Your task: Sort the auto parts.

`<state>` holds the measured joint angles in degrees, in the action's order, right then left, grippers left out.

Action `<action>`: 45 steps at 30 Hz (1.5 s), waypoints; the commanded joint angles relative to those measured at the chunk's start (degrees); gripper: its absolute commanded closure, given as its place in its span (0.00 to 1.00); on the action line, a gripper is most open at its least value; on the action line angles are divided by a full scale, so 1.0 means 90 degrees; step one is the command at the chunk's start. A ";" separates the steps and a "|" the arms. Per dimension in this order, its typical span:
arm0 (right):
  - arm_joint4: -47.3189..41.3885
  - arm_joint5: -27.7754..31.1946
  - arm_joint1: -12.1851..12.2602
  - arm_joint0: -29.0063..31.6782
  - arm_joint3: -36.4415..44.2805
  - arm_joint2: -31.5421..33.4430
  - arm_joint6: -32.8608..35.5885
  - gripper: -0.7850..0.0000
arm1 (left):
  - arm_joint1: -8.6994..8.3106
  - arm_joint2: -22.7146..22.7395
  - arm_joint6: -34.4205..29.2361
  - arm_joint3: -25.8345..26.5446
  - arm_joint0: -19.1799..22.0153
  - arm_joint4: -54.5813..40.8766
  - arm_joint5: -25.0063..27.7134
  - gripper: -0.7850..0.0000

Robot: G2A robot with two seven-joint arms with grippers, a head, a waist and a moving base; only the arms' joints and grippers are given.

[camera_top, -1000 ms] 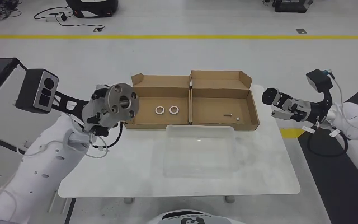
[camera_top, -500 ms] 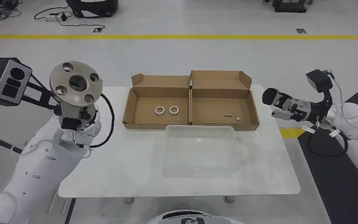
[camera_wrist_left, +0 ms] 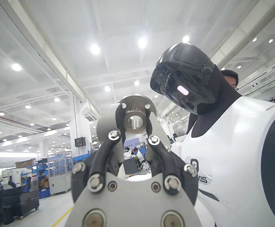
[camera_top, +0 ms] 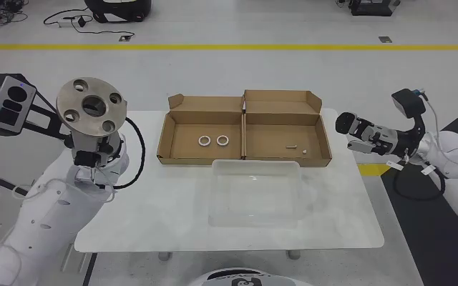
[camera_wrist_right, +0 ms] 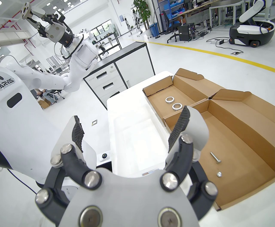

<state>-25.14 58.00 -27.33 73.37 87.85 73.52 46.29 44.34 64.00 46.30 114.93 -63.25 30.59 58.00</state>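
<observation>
My left gripper (camera_wrist_left: 133,120) is shut on a round metal flange (camera_top: 90,106) with bolt holes, raised high off the table's left side, its flat face turned up toward the top camera. In the left wrist view the fingers clamp the flange's hub (camera_wrist_left: 133,122). The right wrist view shows that flange (camera_wrist_right: 26,8) far off, held aloft. My right gripper (camera_top: 349,133) hangs open and empty past the table's right edge. Two metal rings (camera_top: 213,140) lie in the left cardboard box (camera_top: 187,154). A bolt (camera_wrist_right: 215,158) and a small nut (camera_wrist_right: 219,174) lie in the right box (camera_top: 315,156).
A clear plastic bin (camera_top: 255,191) stands on the white table (camera_top: 157,207) in front of the two boxes. A grey drawer cabinet (camera_wrist_right: 120,71) stands beyond the table's left end. A yellow floor line (camera_top: 229,47) runs behind the table.
My left arm has swung the flange up and away to the left, off the table's left edge and higher toward the camera. The right arm has kept still.
</observation>
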 commanded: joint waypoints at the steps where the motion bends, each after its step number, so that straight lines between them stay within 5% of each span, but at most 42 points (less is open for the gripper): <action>1: 0.0000 0.0000 0.0000 0.0000 0.0000 0.0000 0.0000 0.00 | 0.0000 0.0000 0.0000 0.0000 0.0000 0.0000 0.0000 1.00; 17: 0.0000 0.0000 0.0000 0.0000 0.0000 0.0000 0.0000 0.00 | 0.0007 0.0006 -0.0059 0.0029 -0.0015 -0.0022 -0.0071 1.00; 31: 0.0000 0.0000 0.0000 0.0000 0.0000 0.0000 0.0000 0.00 | 0.0274 -0.0522 -0.2226 0.0081 0.0297 -0.0109 -0.0708 1.00; 45: 0.0000 0.0000 0.0000 0.0000 0.0000 0.0000 0.0000 0.00 | 0.0867 -0.1445 -0.3287 -0.1248 0.1994 0.0121 -0.0789 1.00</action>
<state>-25.14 58.00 -27.33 73.37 87.85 73.52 46.29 51.68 51.71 17.41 105.38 -46.74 31.36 50.70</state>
